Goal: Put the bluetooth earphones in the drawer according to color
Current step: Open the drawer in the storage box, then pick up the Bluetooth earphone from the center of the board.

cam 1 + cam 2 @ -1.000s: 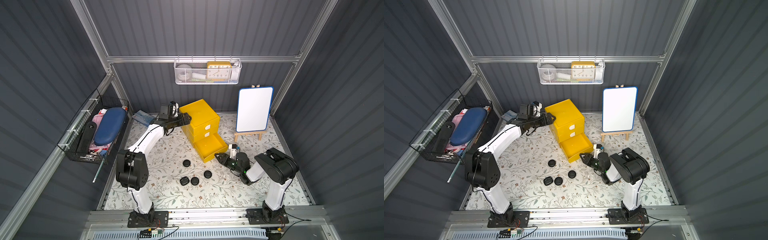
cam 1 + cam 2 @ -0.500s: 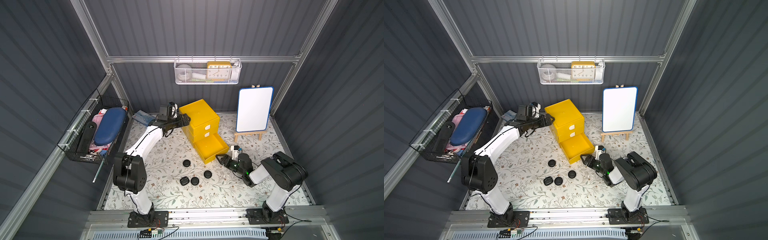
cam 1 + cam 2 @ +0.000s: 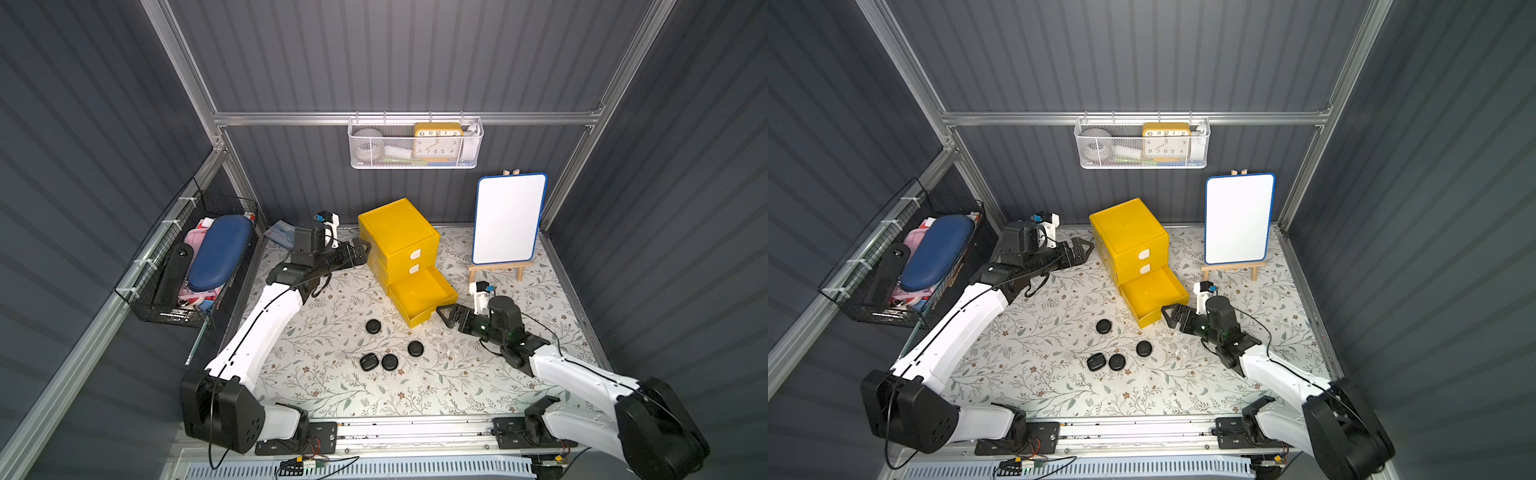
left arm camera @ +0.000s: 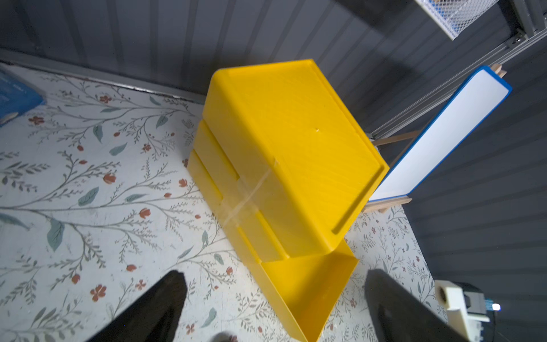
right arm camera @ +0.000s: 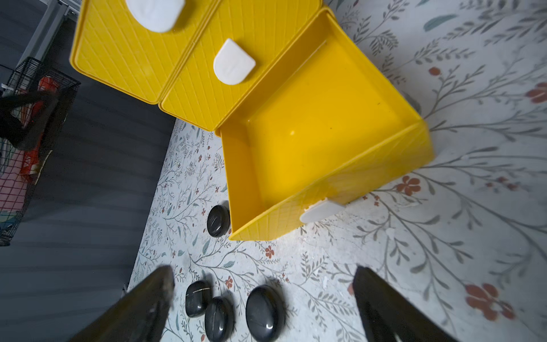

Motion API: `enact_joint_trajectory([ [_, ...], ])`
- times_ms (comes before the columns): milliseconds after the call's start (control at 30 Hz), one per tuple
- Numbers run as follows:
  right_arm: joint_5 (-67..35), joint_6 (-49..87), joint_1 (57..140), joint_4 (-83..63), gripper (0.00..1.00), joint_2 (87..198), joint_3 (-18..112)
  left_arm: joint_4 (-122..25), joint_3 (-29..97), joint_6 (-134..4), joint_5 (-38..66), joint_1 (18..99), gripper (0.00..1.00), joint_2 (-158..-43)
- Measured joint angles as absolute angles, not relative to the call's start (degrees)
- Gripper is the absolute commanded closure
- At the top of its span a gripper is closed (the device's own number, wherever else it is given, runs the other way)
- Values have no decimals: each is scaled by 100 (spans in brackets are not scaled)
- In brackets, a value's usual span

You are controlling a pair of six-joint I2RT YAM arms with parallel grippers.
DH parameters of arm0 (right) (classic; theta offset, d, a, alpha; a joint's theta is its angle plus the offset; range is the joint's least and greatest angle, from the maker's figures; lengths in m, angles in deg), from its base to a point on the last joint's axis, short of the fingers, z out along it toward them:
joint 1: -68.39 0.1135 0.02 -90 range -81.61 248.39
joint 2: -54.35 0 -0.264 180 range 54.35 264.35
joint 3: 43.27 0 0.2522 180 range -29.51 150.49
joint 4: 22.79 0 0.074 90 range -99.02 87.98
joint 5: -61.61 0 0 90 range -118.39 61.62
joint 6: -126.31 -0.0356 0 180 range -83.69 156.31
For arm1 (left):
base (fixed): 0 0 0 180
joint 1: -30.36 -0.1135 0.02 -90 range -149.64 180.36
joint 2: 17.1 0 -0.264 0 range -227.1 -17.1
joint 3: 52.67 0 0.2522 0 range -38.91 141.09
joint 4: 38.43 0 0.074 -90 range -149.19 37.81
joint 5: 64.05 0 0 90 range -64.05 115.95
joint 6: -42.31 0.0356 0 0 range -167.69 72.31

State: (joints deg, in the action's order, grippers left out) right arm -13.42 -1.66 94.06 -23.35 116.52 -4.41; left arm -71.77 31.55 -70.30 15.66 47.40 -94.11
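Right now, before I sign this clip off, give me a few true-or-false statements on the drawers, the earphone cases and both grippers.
1. The bottom drawer of the yellow drawer unit is pulled open. True.
2. A case lies in that drawer. False: it is empty; four black earphone cases lie on the mat in front of it.
3. The right gripper is open and holds nothing. True.
4. The left gripper is shut on the top drawer. False: it is open beside the unit, holding nothing.
5. The two upper drawers are closed. True.
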Motion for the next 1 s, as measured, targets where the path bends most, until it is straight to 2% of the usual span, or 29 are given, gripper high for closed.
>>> enact_joint_trajectory([
  [200,-2232,-64,9406,-589,1,10474,-270,-7262,2241,-7188,1593,4740,1,-8795],
  [500,-2669,-131,9404,629,1,9877,-303,-7268,1092,-7463,1470,4740,1,-8270],
  [700,-2201,26,9404,502,1,9856,-609,-7233,462,-7651,1276,4845,1,-8257],
  [867,-1480,168,9408,261,3,9923,-788,-7100,-12,-7887,1271,5236,1,-8087],
  [1000,-1294,271,9561,126,5,10175,-788,-6912,-253,-8042,1361,5527,1,-8165],
])
